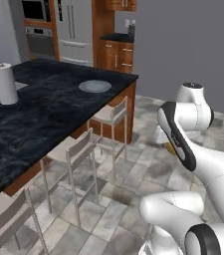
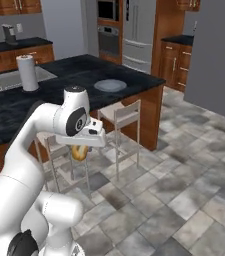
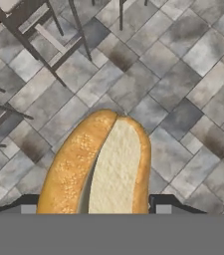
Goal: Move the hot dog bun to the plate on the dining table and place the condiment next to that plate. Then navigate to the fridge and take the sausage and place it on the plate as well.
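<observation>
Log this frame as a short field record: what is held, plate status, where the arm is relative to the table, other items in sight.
held: hot dog bun between the fingers of the gripper, above the tiled floor
plate: bare, on the dining table near its far corner
arm position: beside the table, over the floor by the stools
fridge: at the back wall
other: paper-towel roll upright on the table

No legible text, labels or numbers anywhere, fridge (image 1: 74,30) display panel blank (too small)
</observation>
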Controlling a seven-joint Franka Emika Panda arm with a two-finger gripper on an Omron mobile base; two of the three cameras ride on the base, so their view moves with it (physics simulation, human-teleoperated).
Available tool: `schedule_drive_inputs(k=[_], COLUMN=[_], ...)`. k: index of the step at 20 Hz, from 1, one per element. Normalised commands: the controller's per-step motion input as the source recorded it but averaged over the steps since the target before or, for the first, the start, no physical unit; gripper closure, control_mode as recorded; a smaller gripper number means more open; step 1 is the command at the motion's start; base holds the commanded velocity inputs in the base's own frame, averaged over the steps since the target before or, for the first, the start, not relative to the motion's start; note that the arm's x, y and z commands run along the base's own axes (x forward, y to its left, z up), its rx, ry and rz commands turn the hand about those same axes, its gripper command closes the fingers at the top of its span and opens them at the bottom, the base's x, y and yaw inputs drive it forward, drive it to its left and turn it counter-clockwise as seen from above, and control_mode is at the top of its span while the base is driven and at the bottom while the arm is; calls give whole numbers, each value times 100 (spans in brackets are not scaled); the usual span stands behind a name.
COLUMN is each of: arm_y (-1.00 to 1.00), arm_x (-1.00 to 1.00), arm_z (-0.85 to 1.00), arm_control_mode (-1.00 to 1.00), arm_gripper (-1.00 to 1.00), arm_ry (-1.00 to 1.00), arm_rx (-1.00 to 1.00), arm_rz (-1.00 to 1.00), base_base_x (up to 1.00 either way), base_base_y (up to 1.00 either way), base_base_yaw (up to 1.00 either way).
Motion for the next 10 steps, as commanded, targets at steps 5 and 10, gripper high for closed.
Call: schedule_drive_inputs(k=[5,10], arm_y=[0,0], arm_x=[0,0], arm_z=[0,0], arm_control_mode=[100,100], arm_gripper=[100,100], arm_ry=[0,0], arm_rx=[0,0], arm_rz=[0,0], base_base_x=[94,93], base_base_y=[-65,-69], base_base_yaw=[51,50])
